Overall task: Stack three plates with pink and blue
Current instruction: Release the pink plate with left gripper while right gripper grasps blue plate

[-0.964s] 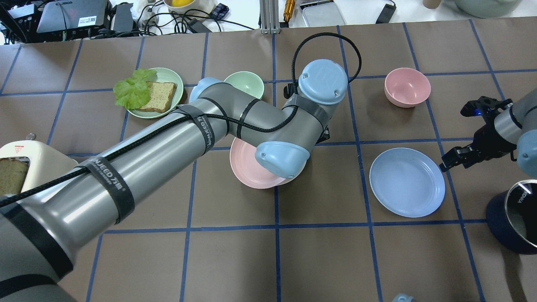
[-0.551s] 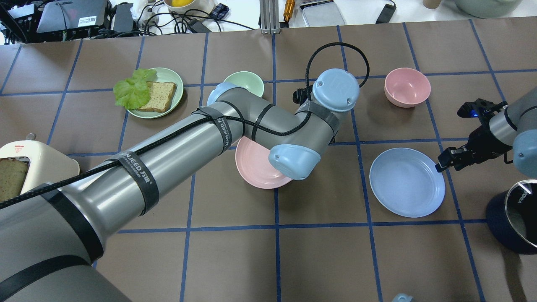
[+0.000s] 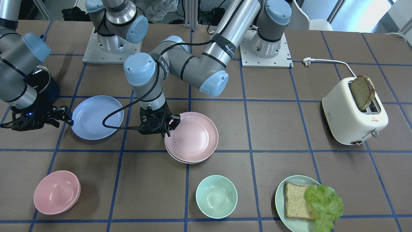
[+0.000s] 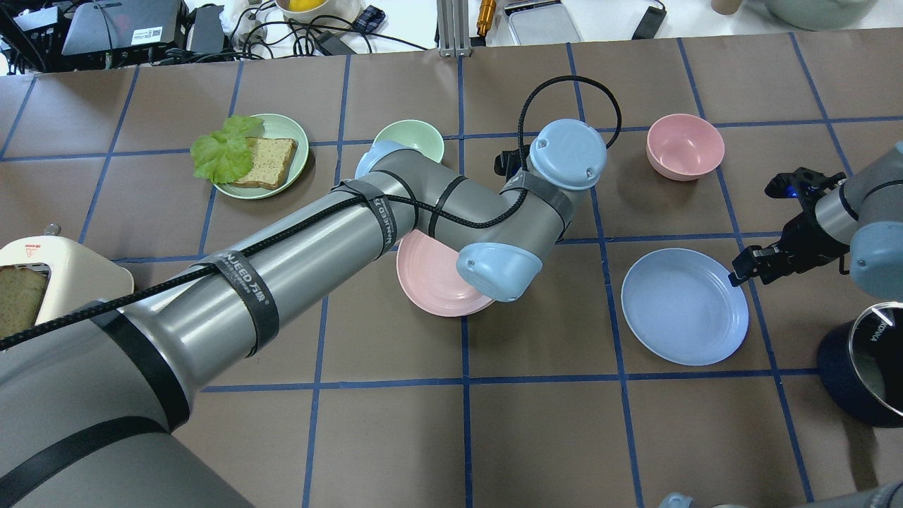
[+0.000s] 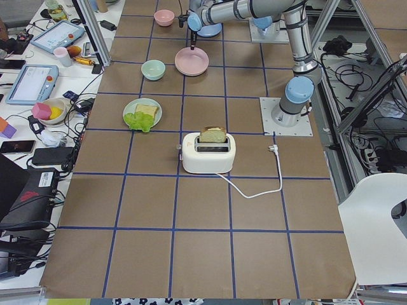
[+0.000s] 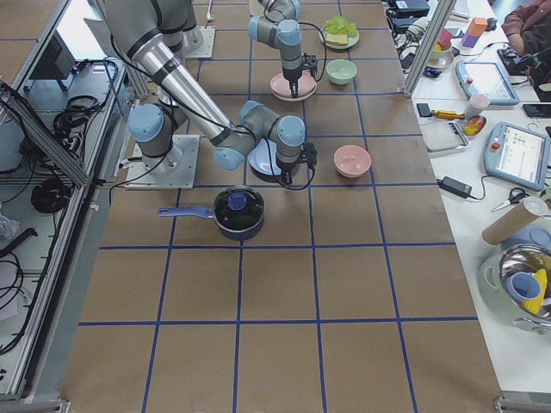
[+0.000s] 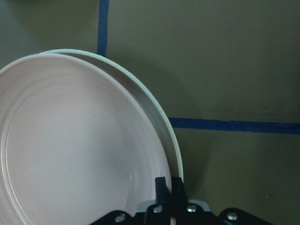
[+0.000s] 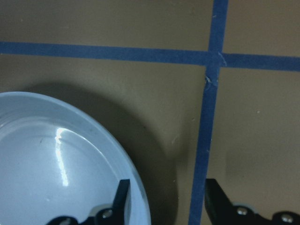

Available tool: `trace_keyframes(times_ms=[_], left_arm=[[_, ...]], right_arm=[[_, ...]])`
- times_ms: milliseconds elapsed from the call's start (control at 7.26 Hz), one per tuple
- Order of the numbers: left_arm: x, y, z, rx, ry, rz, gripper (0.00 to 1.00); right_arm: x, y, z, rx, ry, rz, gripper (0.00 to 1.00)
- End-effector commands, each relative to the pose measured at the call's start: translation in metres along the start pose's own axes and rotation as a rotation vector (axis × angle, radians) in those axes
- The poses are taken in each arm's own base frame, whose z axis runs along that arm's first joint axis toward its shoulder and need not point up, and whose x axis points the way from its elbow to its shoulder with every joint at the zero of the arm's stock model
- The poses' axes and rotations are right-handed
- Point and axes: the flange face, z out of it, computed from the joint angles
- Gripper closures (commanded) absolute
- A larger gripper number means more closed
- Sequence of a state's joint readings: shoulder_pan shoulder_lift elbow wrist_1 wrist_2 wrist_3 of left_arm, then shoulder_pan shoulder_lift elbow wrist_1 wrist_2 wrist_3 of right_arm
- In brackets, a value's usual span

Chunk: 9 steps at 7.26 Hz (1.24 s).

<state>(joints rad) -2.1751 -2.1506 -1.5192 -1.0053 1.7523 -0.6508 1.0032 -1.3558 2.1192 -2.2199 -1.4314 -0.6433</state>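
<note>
My left gripper point(image 3: 167, 126) is shut on the right rim of the pale pink plate point(image 3: 193, 135). The wrist view shows its fingers point(image 7: 161, 187) pinching that rim. The pink plate lies over the cream-white plate point(image 7: 140, 89), slightly offset, so the cream rim point(image 3: 175, 158) shows at one edge. I cannot tell whether the two plates touch. In the overhead view the left arm hides part of the pink plate point(image 4: 430, 282). The light blue plate point(image 4: 684, 307) lies flat to the right. My right gripper point(image 4: 737, 275) is open and straddles the blue plate's rim point(image 8: 140, 206).
A pink bowl point(image 4: 684, 144) and a mint bowl point(image 4: 413, 137) stand at the far side. A green plate with bread and lettuce point(image 4: 261, 155) is at the far left. A toaster point(image 3: 354, 109) is by the robot's left. A dark pot point(image 4: 868, 367) stands near the right arm.
My left arm has moved down with the pink plate in its grip. My right gripper has moved closer to the blue plate's rim.
</note>
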Motion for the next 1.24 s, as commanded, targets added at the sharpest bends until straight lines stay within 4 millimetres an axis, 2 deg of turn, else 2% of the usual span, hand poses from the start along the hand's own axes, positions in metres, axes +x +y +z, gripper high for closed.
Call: trace_keyframes(times_ms=[0, 138, 275, 413, 551, 826, 964, 1101], left_arm=[[-0.002, -0.009, -0.018, 0.031, 0.024, -0.010, 0.00], [-0.009, -0.021, -0.037, 0.049, 0.040, -0.024, 0.00], [-0.025, -0.035, -0.049, 0.055, 0.052, -0.049, 0.00], [-0.059, -0.059, -0.058, 0.047, 0.055, -0.097, 0.00], [-0.092, -0.074, -0.073, 0.000, 0.066, -0.090, 0.00], [-0.187, -0.106, -0.123, -0.088, 0.044, -0.044, 0.00], [-0.243, -0.124, -0.147, -0.081, 0.081, -0.052, 0.00], [-0.290, -0.129, -0.164, -0.109, 0.114, -0.119, 0.00]], right_arm=[[-0.002, 0.001, 0.000, -0.002, -0.001, 0.050, 0.47], [-0.003, 0.000, -0.002, 0.001, 0.001, 0.048, 0.46], [-0.004, 0.000, -0.002, 0.003, 0.001, 0.046, 0.44], [-0.005, 0.000, -0.002, 0.000, -0.001, 0.045, 0.43], [-0.006, 0.002, 0.001, -0.010, -0.010, 0.047, 0.44], [-0.010, 0.008, 0.009, -0.032, -0.029, 0.037, 0.44], [-0.010, 0.009, 0.008, -0.032, -0.029, 0.027, 0.44], [-0.010, 0.008, 0.005, -0.023, -0.024, 0.002, 0.45]])
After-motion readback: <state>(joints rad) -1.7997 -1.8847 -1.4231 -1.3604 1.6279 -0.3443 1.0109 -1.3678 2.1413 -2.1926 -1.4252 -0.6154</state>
